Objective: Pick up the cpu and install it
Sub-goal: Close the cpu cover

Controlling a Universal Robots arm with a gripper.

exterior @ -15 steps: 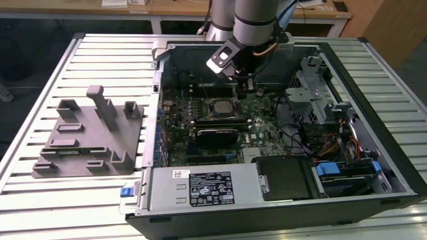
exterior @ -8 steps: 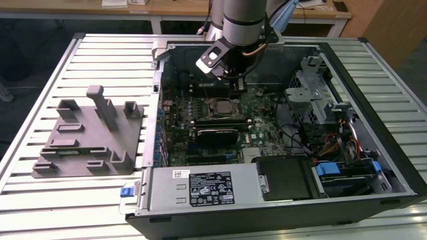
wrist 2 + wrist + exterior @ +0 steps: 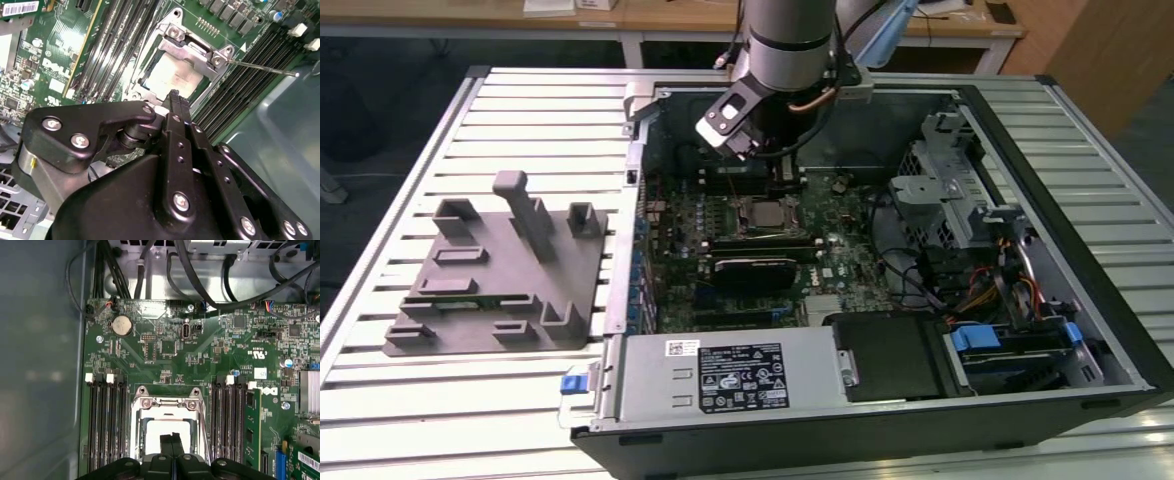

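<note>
The cpu [image 3: 152, 436] lies in the socket [image 3: 167, 402] just beneath the gripper [image 3: 172, 436].

Pincer [image 3: 174, 97] closed, tip over cpu [image 3: 167, 76] (seated in socket [image 3: 196, 51]), memory slots [image 3: 111, 45] alongside

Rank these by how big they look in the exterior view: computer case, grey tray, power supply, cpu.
1. computer case, by far the largest
2. grey tray
3. power supply, clearly less area than the tray
4. cpu, smallest

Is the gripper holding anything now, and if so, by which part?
Nothing is held: the gripper is shut empty above the cpu, which lies in its socket.
</note>
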